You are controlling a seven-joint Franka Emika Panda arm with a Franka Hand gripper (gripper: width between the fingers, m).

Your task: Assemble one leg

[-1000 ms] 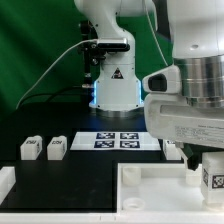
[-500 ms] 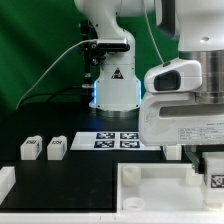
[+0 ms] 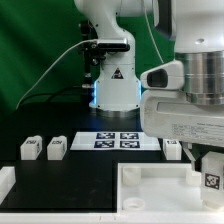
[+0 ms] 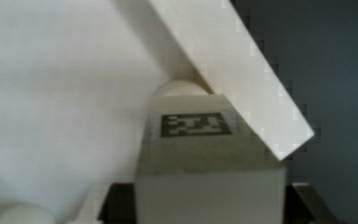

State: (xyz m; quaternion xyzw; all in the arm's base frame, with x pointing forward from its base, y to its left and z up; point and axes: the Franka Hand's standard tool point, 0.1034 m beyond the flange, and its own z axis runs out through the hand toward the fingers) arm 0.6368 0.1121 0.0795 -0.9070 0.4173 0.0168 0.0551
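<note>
Most of the gripper (image 3: 211, 172) escapes us. In the exterior view the arm's bulky white wrist housing (image 3: 190, 110) fills the right side and runs off the frame, so only the tip region shows beneath it. In the wrist view we get just two dark slivers of the fingers (image 4: 115, 203), one on each side of the leg (image 4: 197, 150), both cut by the picture's border. From that we read the jaws as closed narrowly on the leg, with its flanks against both fingers and its tagged face toward the camera. The tag is too blurred for us to read.

In the exterior view the leg stands in the gripper at the exterior view's right, on the near right part of the tray panel (image 3: 150, 195). In the wrist view the leg's rounded end sits at a slanting white edge (image 4: 229, 60), and contact there is unclear.

A third leg (image 3: 172, 148) stands almost fully in view below the wrist housing, just beside the marker board (image 3: 125, 139). Two more legs (image 3: 30, 148) (image 3: 57, 148) stand side by side on the black table (image 3: 80, 175), well apart from the gripper.
</note>
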